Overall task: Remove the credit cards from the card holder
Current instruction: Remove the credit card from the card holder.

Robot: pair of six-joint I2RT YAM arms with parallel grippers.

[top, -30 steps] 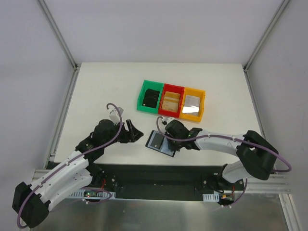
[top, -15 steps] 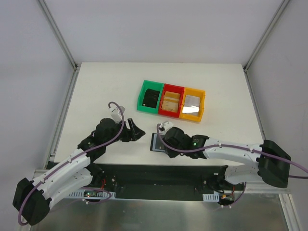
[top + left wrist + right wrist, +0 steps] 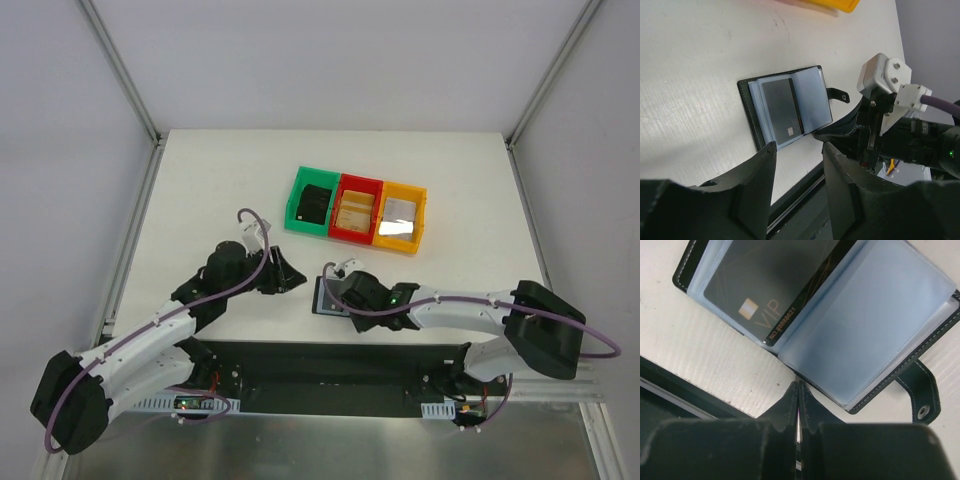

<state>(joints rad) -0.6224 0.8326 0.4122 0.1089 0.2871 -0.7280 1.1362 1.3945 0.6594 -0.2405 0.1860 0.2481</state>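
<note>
The card holder (image 3: 812,100) lies open on the white table near its front edge, grey-blue sleeves up, tab (image 3: 920,392) to one side. A dark VIP credit card (image 3: 760,287) sits in one sleeve. The other sleeve (image 3: 870,335) looks plain. My right gripper (image 3: 798,386) is shut with nothing in it, its tips on the table at the holder's near edge by the fold. From above, that gripper (image 3: 338,298) covers most of the holder (image 3: 321,296). My left gripper (image 3: 797,152) stands open and empty a short way left of the holder, also seen from above (image 3: 292,276).
A green bin (image 3: 300,192), a red bin (image 3: 358,184) and a yellow bin (image 3: 405,190) stand in a row behind the holder, each with something inside. The table's front edge and a black rail (image 3: 330,352) run just below the holder.
My right arm has shifted slightly toward the table's front edge, still over the holder and hiding most of it. My left gripper has shifted slightly toward the holder and its jaws have narrowed.
</note>
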